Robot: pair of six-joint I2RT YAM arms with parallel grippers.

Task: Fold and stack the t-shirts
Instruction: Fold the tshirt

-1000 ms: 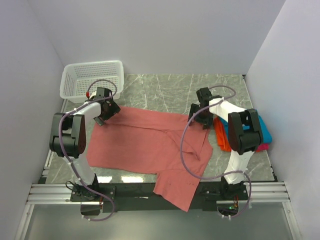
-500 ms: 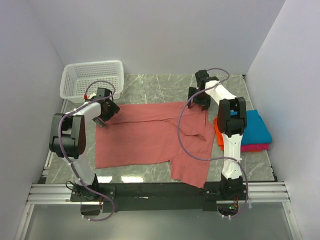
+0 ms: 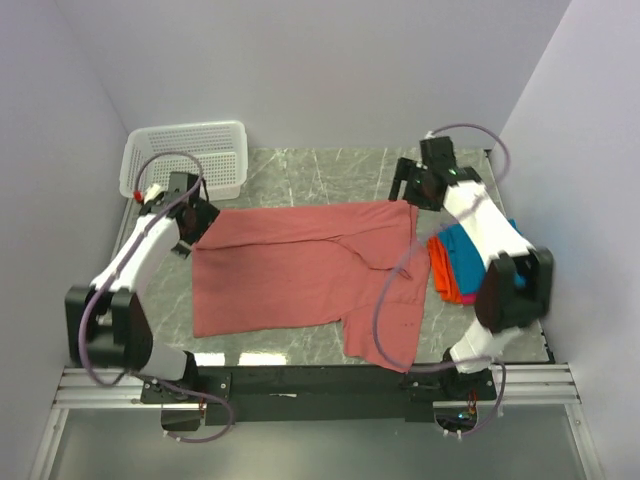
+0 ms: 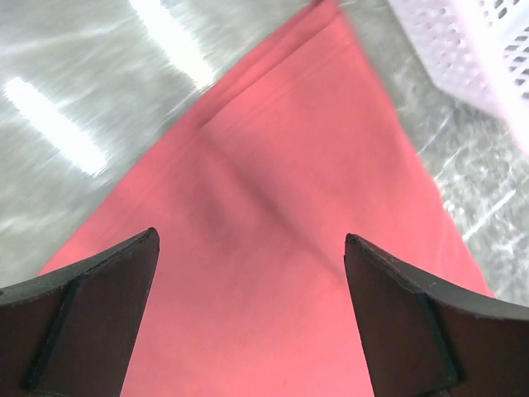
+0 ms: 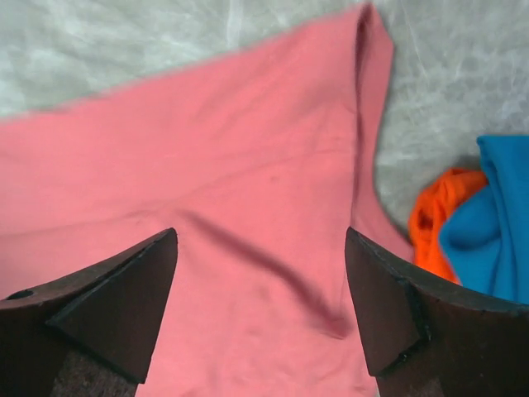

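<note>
The large salmon-red t-shirt (image 3: 290,265) lies spread on the marble table, its lower right part folded toward the near edge. My left gripper (image 3: 192,225) hovers open over its far left corner; in the left wrist view the gripper (image 4: 248,240) has only red cloth (image 4: 273,207) under its spread fingers. At the far right corner my right gripper (image 3: 408,195) is also open, the gripper (image 5: 260,236) above the shirt (image 5: 231,165) and holding nothing. Folded orange (image 3: 446,268), teal-blue (image 3: 472,243) and magenta-pink (image 3: 466,297) t-shirts are stacked at the right, partly behind the right arm.
A white mesh basket (image 3: 190,150) stands at the far left corner, close to the left gripper, and shows as the basket (image 4: 479,50) in the left wrist view. Walls close in on three sides. The arms' bases sit on the rail at the near edge.
The shirt has slid back from the near edge and lies flatter. The right arm swung out to the far right corner. The left gripper shifted left and up.
</note>
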